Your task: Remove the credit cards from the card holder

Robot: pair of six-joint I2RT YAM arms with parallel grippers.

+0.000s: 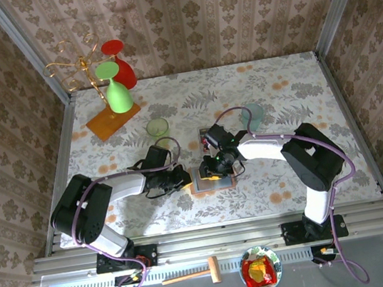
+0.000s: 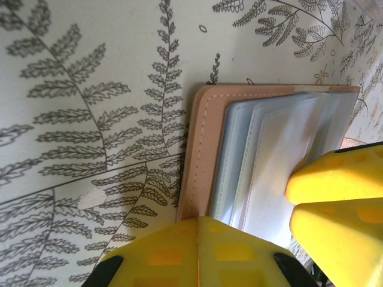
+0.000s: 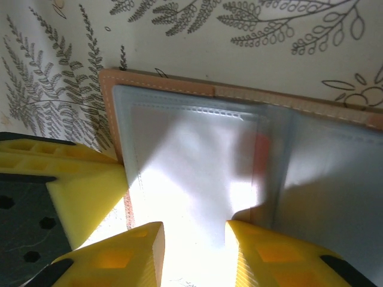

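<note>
Centrally on the fern-and-flower tablecloth lies one flat tan leather-like card holder, spread open with its grey-blue translucent pockets facing up. Two grippers meet at it, one from each side.

The left gripper has its yellow fingers almost together, and in its wrist view the tip is at the near edge of the card holder. That edge seems to sit between those fingers.

The right gripper comes onto the card holder from the opposite side. In its wrist view its two fingers stand apart, with the gripper over the pocket of the card holder and a bright strip of pocket showing in the gap.

Two pocket panels show there, one on each side of the fold. One reddish patch glows through the plastic at the fold. I cannot tell how many credit cards are inside.

Beyond the card holder stand two tumblers, one green and one pale blue. Further beyond it to the left is one gold wire rack on an orange base, which carries two stemmed glasses, one red and one green.
</note>
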